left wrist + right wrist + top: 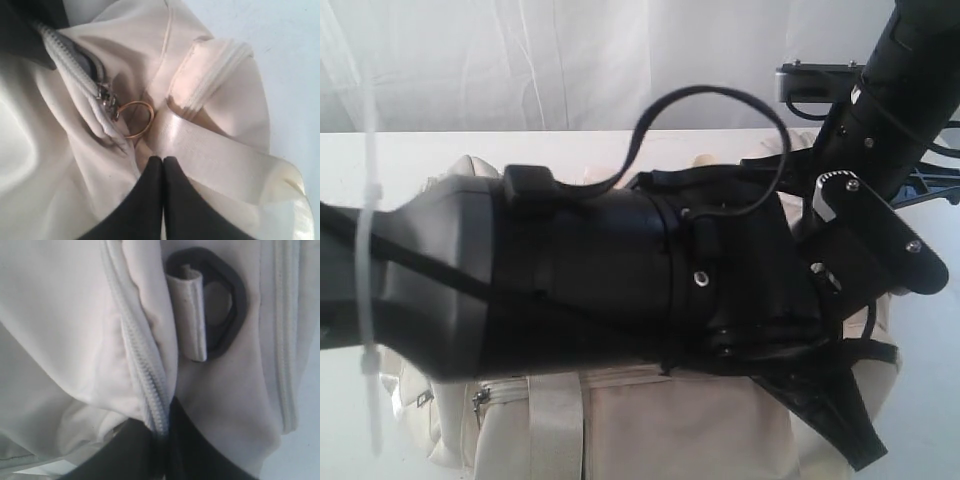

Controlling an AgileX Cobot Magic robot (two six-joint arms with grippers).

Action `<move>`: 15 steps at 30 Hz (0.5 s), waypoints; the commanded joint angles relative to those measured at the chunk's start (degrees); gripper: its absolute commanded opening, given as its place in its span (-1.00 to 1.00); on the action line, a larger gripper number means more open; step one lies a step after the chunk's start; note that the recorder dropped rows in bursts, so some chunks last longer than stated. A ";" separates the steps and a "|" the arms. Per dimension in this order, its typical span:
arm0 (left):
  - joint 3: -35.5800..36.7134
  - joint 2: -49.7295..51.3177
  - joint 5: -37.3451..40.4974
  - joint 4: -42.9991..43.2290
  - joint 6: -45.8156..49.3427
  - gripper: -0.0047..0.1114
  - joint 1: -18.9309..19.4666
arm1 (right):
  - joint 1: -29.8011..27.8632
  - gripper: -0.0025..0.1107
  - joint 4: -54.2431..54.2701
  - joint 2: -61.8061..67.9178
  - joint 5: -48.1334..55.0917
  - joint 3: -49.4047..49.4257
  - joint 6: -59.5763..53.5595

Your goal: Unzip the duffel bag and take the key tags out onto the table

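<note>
Exterior view: the duffel bag (620, 420) lies on the white table (410, 160), mostly hidden under the left arm (590, 280); the right arm (890, 90) reaches in beside it.

Left wrist view: the left gripper (163, 161) is pressed together, seemingly on the bag's cloth, just short of the gold zipper ring (137, 119). A webbing strap (220, 150) lies alongside, with bare table beyond.

Right wrist view: the right gripper (162, 415) pinches the bag's zipper seam (145, 365), near a black strap ring (239, 300).

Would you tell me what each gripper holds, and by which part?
Right gripper: duffel bag, at its zipper edge. Left gripper: shut beside the ring, seemingly on the bag's cloth.
</note>
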 commanded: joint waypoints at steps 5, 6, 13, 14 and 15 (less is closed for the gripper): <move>-0.21 -2.10 7.27 -2.11 0.96 -0.92 -1.38 | -0.07 -0.96 3.28 -0.49 -0.07 -0.37 2.12; -0.21 -2.10 7.27 -2.37 0.95 -0.92 -1.38 | -0.07 -0.96 4.34 -0.49 0.40 -0.37 2.12; -0.21 -1.85 1.69 -2.52 4.28 -0.92 -1.38 | -0.29 -0.96 6.73 -0.49 0.56 -0.89 2.39; -0.21 -1.58 1.31 -2.52 6.75 -0.91 -1.38 | -0.59 -0.96 6.73 -0.49 0.56 -1.16 2.48; -0.21 -1.15 1.08 -2.52 9.22 -0.87 -1.38 | -0.91 -0.96 6.62 -0.49 0.56 -1.71 2.48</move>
